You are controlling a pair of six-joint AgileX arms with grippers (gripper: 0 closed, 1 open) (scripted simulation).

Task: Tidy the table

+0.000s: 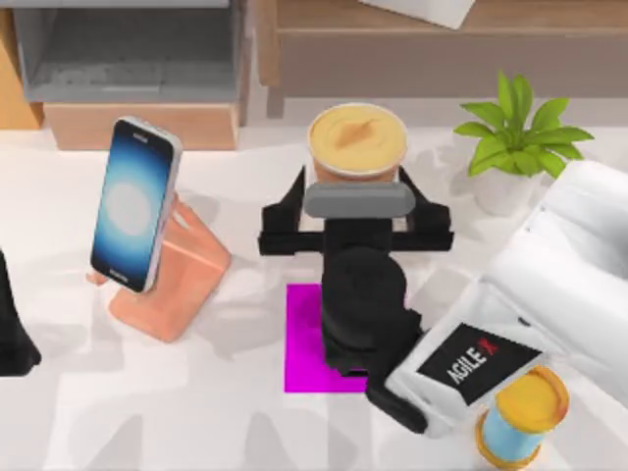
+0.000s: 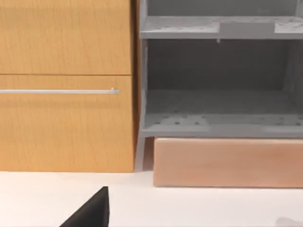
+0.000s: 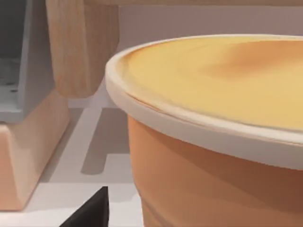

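Reaching over the white table (image 1: 235, 412), the right gripper (image 1: 355, 186) spreads its fingers wide either side of the far cup (image 1: 357, 142), gripping nothing yet; left arm (image 1: 12, 324) parked far left

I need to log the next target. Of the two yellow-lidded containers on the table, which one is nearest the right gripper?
The wide orange tub, directly in front of the right gripper near the shelf. The small blue can stands beside the arm at the near right edge.
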